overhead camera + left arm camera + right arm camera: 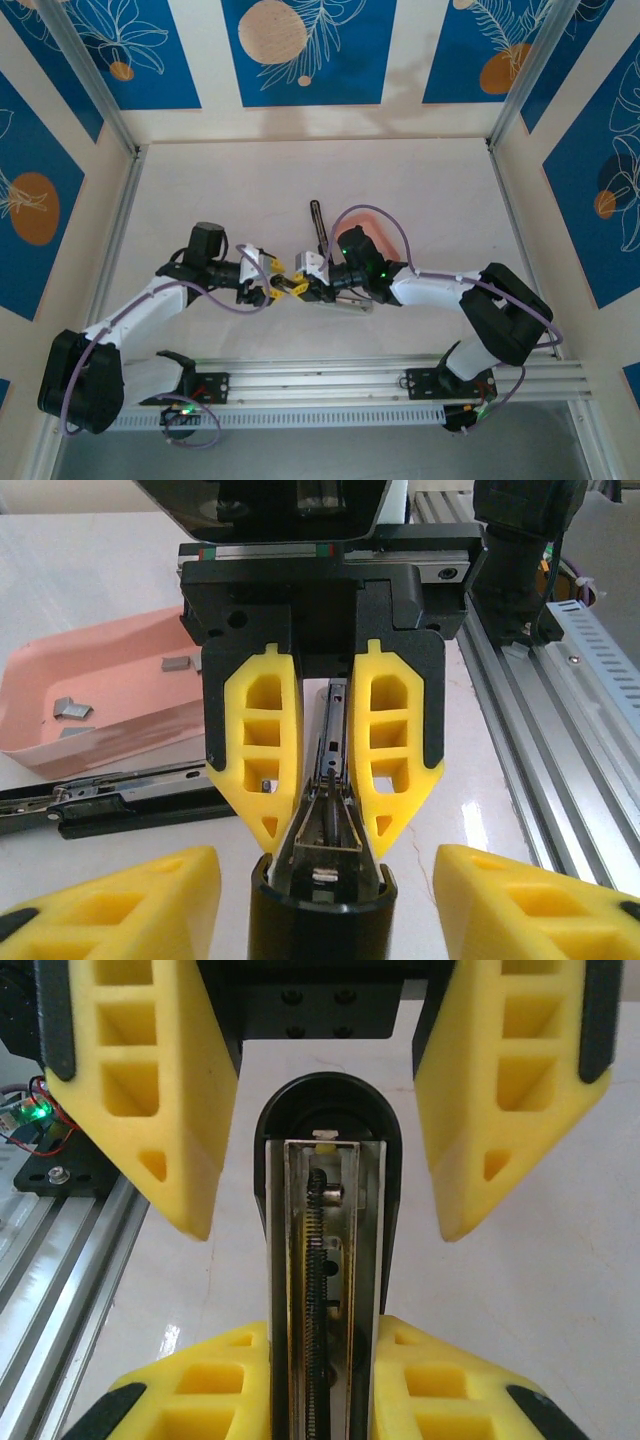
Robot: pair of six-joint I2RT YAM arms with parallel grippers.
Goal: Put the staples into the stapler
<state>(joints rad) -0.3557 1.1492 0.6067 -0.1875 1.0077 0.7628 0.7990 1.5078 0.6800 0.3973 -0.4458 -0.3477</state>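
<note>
Above the white table (300, 170), about midway between its left and right edges and nearer the front edge, the small black stapler with a silvery metal rail (322, 1290) is held opened. Its spring and channel are exposed, and its rounded black end points left. The right gripper (327, 840) has its yellow fingers clamped narrow on the rail's sides. The left gripper (270, 281) faces it, spread wide, its tips on either side of the stapler's rounded black end without touching. Just beyond, the shallow pink rectangular tray (110, 670) holds at least 3 tiny grey staples (72, 709), lying apart.
</note>
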